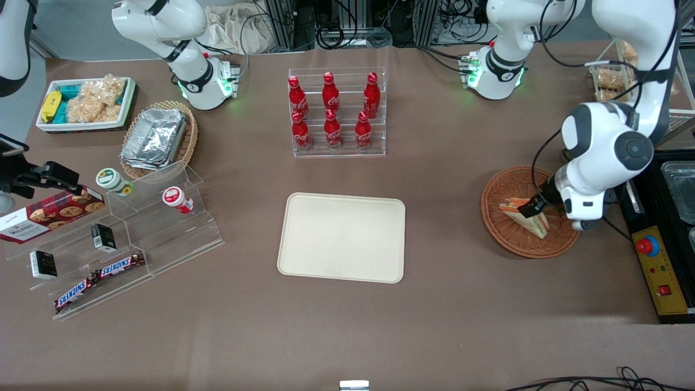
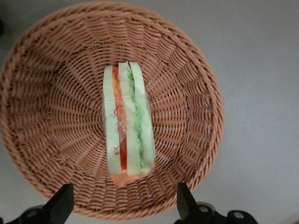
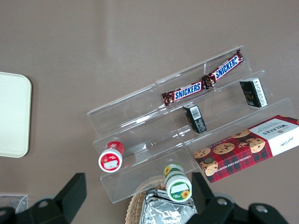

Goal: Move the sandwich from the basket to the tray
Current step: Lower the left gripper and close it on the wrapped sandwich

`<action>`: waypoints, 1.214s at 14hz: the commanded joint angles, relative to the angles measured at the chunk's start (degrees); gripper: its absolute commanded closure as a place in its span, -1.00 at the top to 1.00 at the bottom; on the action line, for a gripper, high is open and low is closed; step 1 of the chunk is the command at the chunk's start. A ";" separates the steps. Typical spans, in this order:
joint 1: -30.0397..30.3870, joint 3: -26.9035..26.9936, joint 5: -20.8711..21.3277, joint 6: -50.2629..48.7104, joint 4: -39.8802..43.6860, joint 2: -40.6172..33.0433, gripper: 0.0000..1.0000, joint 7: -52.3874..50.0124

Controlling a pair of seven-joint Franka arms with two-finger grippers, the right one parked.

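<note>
The clear-wrapped sandwich (image 1: 531, 220) (image 2: 128, 126) lies on edge in the round reddish-brown wicker basket (image 1: 497, 220) (image 2: 51, 116), toward the working arm's end of the table. My gripper (image 1: 535, 206) (image 2: 124, 203) hovers just above the basket, open, its two black fingers (image 2: 63, 203) spread wider than the sandwich and touching nothing. In the wrist view, one end of the sandwich sits between the fingers' line, near the basket rim. The cream tray (image 1: 342, 237) rests flat on the middle of the table, bare.
A clear rack of red bottles (image 1: 336, 111) stands farther from the front camera than the tray. A black control box with a red button (image 1: 654, 266) lies beside the basket. Toward the parked arm's end are acrylic steps (image 1: 125, 239) with snacks and an oval basket of foil containers (image 1: 157, 138).
</note>
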 commanded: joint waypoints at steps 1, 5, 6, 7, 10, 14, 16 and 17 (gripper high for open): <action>0.32 -0.25 1.25 2.92 0.31 3.45 0.99 -1.44; 0.23 1.50 1.35 5.38 0.40 5.83 0.80 -1.45; 0.23 1.59 1.34 5.91 0.40 6.27 0.67 -1.45; 0.23 1.59 1.34 6.27 0.48 6.79 0.49 -1.45; 0.23 1.59 1.43 6.53 0.57 7.41 -0.14 -1.36; 0.23 1.59 1.78 4.09 0.66 2.43 -0.86 0.39; 0.23 1.42 1.79 -4.67 3.80 -1.62 -1.00 8.09; -0.20 1.24 1.52 -9.59 6.00 -2.68 -1.00 11.09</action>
